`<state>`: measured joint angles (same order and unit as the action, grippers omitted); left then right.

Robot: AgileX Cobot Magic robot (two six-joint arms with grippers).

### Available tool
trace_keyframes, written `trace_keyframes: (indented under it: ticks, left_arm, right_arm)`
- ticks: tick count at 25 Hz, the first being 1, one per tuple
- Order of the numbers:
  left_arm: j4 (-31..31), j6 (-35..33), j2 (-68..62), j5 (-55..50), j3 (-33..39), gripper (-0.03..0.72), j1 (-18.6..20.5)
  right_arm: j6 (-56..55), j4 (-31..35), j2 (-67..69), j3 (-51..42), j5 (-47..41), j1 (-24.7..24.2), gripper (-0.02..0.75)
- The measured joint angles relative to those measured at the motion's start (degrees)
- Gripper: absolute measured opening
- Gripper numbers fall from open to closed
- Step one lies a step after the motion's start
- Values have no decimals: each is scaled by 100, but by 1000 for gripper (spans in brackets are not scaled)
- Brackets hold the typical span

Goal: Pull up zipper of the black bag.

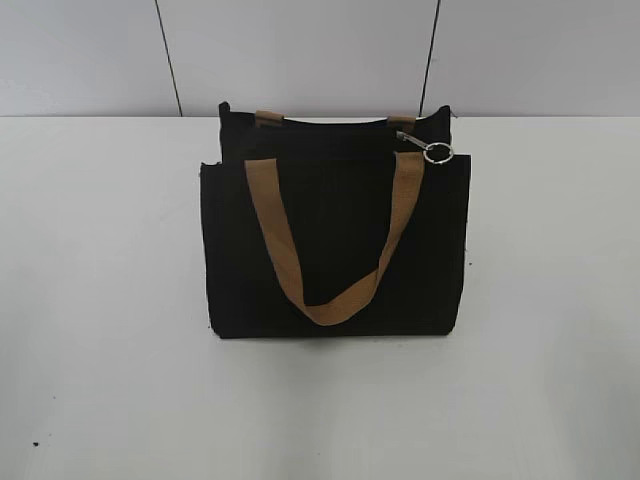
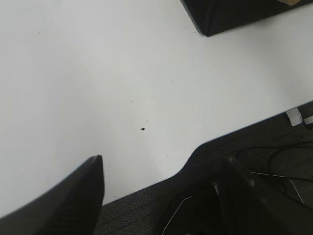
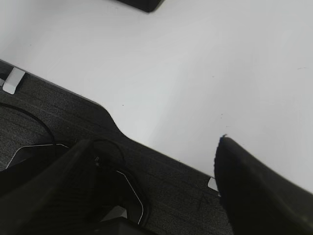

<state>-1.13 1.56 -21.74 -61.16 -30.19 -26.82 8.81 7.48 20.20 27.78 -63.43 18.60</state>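
Observation:
The black bag (image 1: pixel 335 250) stands upright on the white table, a tan handle hanging down its front. The zipper runs along its top edge, and its silver pull with a round ring (image 1: pixel 436 151) lies at the top right corner. Neither arm shows in the exterior view. My left gripper (image 2: pixel 161 171) is open and empty, low over the table's front edge; a bag corner (image 2: pixel 215 19) shows far off at the top. My right gripper (image 3: pixel 154 154) is open and empty, also over the front edge, with a bag corner (image 3: pixel 142 5) at the top.
The white table (image 1: pixel 100 300) spreads round the bag. A grey panelled wall (image 1: pixel 300 50) stands behind. Dark carpet with cables (image 2: pixel 274 156) lies below the table's front edge, which has a curved notch (image 3: pixel 110 115).

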Motion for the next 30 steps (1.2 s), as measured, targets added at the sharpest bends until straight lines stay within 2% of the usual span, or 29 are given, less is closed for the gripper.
trace_keyframes:
  ticks: [11, 13, 15, 21, 24, 27, 30]
  left_arm:
    - [0, -46, 0, 23, 1, 515, 0]
    - [0, -54, 13, 23, 1, 508, 98]
    - [0, -60, 72, 23, 1, 503, 378]
    - [0, -60, 753, 38, 1, 500, 1871]
    - [5, -60, 1341, 43, 1, 499, 2463]
    - [5, -60, 1868, 43, 1, 490, 2775]
    - [5, -60, 2196, 39, 1, 472, 2862]
  right_arm:
    - [0, 150, 0, 0, 18, 0, 578]
    - [0, 165, -16, 0, 18, -52, 578]
    - [0, 176, -149, -5, 18, -266, 578]
    - [6, 180, -1167, -4, 24, -1423, 578]
    - [6, 180, -1763, -4, 24, -1853, 578]
    - [6, 187, -2044, -4, 17, -2059, 578]
    - [13, 254, -2060, -4, 18, -2081, 578]
